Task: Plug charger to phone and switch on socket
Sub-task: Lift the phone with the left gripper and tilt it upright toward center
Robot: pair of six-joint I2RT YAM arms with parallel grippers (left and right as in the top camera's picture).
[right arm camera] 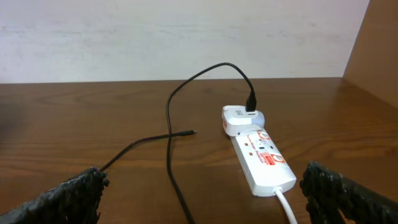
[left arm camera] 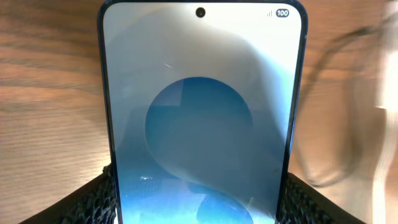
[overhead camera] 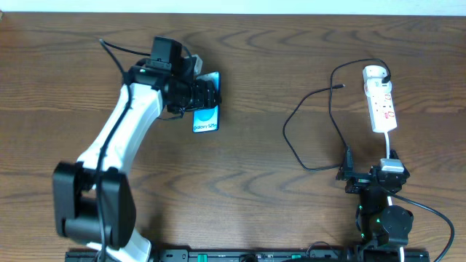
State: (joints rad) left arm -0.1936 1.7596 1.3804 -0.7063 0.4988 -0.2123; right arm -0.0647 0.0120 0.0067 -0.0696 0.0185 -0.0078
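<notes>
Clamped by its long edges between padded fingers of left gripper, phone at left of table, lower end cut off in wrist view; rightward, loose tip of charger short of socket, right gripper spread wide, empty.

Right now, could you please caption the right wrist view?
Black charger plugged into the white socket, its free tip on the table.

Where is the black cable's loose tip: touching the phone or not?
Apart. The overhead view shows the cable tip lying on the table, well to the right of the phone, with bare wood between them.
</notes>
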